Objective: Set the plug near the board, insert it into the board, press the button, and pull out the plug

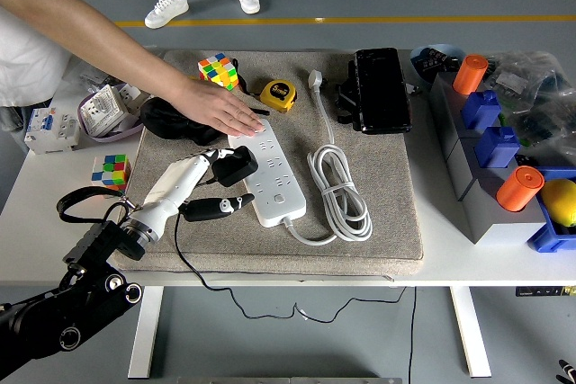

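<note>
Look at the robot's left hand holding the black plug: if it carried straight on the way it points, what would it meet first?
The left hand points up and right, so the black plug would probably meet the white power strip first; height above it is unclear.

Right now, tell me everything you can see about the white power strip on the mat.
The power strip is a long white plastic bar with rows of sockets, lying flat and diagonal on the grey mat. Its white cable leaves the near end and lies coiled to its right. A person's hand presses flat on its far end. The left hand holds a black plug over its left edge.
</note>
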